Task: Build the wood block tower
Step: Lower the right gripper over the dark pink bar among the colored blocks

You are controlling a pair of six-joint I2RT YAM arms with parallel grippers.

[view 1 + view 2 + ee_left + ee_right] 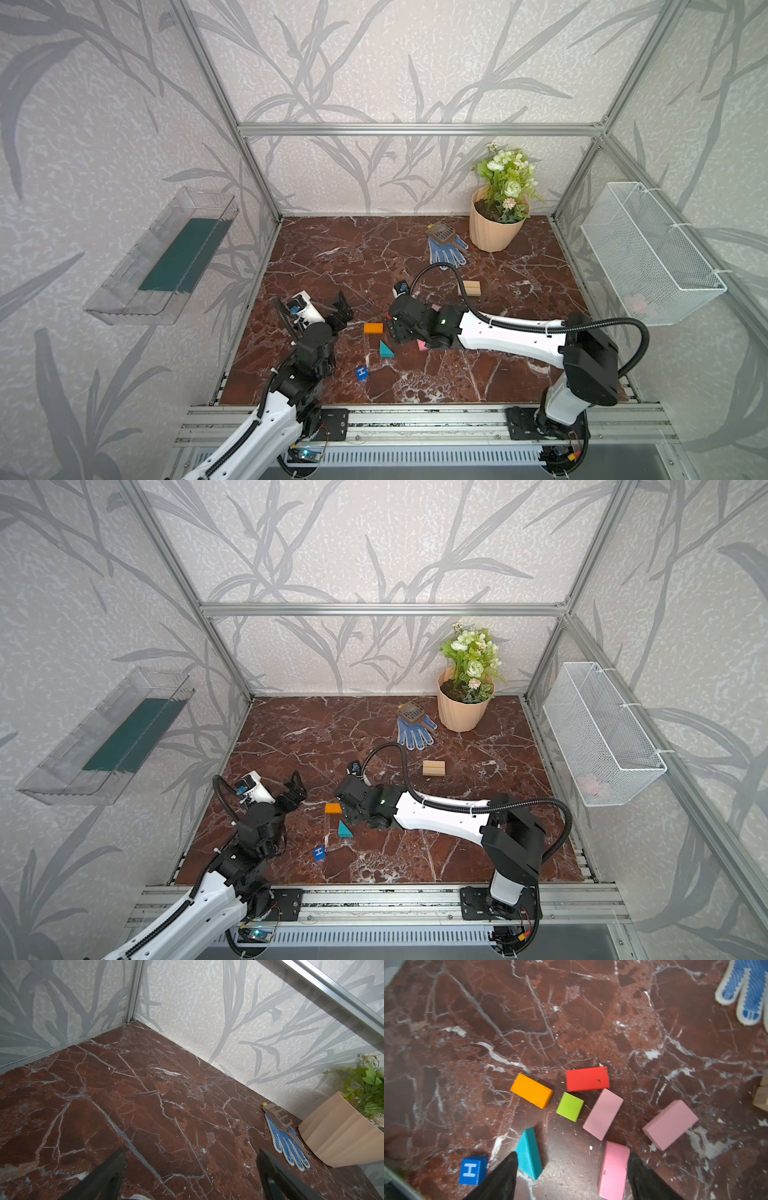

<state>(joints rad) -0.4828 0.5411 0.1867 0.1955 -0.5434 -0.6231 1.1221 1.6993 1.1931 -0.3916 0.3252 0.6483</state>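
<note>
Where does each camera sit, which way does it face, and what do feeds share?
Top views: high over the front rail, looking down toward the back wall; left arm and right arm show.
Left wrist: on the left arm, facing across the table to the glove and flowerpot; open left gripper shows.
Right wrist: on the right arm, looking steeply down on the wood blocks; open right gripper shows.
Shared: glove in all; orange block and teal wedge in right wrist and both top views.
</note>
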